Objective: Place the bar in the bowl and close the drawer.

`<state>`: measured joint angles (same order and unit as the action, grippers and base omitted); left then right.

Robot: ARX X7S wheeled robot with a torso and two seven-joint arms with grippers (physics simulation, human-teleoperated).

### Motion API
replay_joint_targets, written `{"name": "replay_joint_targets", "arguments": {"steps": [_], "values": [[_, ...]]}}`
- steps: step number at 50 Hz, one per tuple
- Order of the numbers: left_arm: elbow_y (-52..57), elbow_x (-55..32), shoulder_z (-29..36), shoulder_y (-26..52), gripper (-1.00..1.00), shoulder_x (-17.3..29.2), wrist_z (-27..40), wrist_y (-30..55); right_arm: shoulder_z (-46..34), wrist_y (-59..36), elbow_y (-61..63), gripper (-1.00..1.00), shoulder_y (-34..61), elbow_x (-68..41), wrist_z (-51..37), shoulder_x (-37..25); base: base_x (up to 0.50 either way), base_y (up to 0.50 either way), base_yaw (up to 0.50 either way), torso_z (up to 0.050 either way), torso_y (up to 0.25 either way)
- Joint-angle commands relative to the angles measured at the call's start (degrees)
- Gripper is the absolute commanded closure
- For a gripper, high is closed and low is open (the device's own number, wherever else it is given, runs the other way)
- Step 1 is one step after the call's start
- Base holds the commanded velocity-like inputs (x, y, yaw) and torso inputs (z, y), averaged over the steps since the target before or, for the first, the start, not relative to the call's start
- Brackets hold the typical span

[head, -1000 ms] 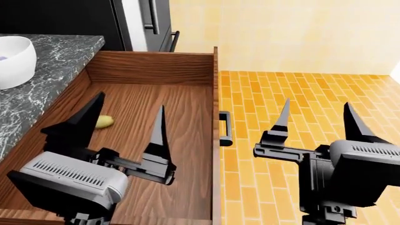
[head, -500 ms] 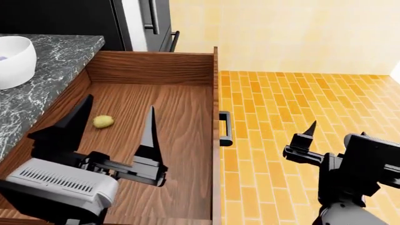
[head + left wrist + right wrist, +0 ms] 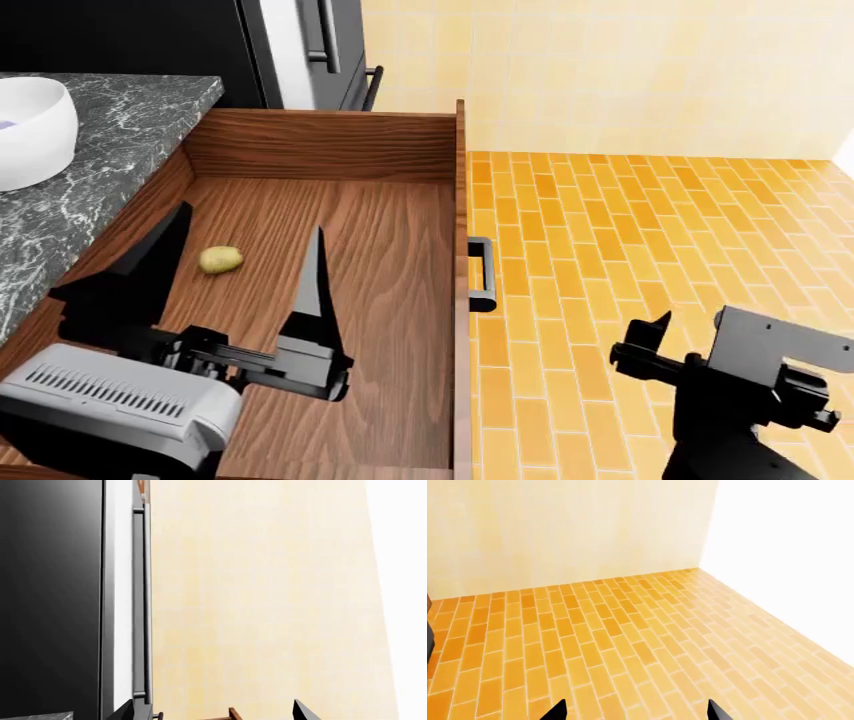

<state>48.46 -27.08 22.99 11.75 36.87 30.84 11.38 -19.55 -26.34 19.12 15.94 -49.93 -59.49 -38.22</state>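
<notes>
The white bowl [image 3: 27,125] stands on the marble counter at the far left, cut by the frame edge. The reddish-brown drawer [image 3: 320,145] is pulled wide open, its dark handle [image 3: 481,272] facing the tiled floor. On the drawer's floor lies the bar [image 3: 220,259], a small yellowish rounded lump. My left gripper [image 3: 250,222] hangs open over the drawer, with the bar between its fingers' lines and apart from them. Low over the floor to the right of the drawer, my right gripper [image 3: 694,332] is open and empty. In the left wrist view only the left gripper's [image 3: 213,713] tips show.
Grey marble counter [image 3: 94,190] borders the drawer's left side. A black fridge with a long handle [image 3: 138,605] stands behind the drawer. Orange brick floor [image 3: 627,630] spreads to the right up to a pale yellow wall [image 3: 560,530].
My right arm has dropped and drawn back toward the lower right. My left gripper has shifted slightly left and down, uncovering the bar.
</notes>
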Motion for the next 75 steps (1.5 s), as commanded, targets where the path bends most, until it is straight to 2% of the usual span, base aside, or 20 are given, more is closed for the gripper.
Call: {"name": "replay_joint_targets", "arguments": {"steps": [1,36,75], "values": [[0.45,-0.4,-0.1,0.07,-1.0,0.19,0.2,0.05,-0.76,-0.12,-5.6,-1.0,-0.02,-0.57,1.76,1.85,0.0,0.0,0.0,0.0,0.0],[0.14,0.22,0.56,-0.25,-1.0,0.17,0.31,-0.67,-7.06,5.17,-20.74,-1.0,2.76,4.26,11.24,11.5,0.0,0.0,0.0,0.0,0.0],[0.8,-0.18,0.16,-1.04,-1.0,1.05,1.2,-1.17,-10.99,7.04,-29.5,-1.0,7.32,6.01,17.64,17.84,0.0,0.0,0.0,0.0,0.0]]}}
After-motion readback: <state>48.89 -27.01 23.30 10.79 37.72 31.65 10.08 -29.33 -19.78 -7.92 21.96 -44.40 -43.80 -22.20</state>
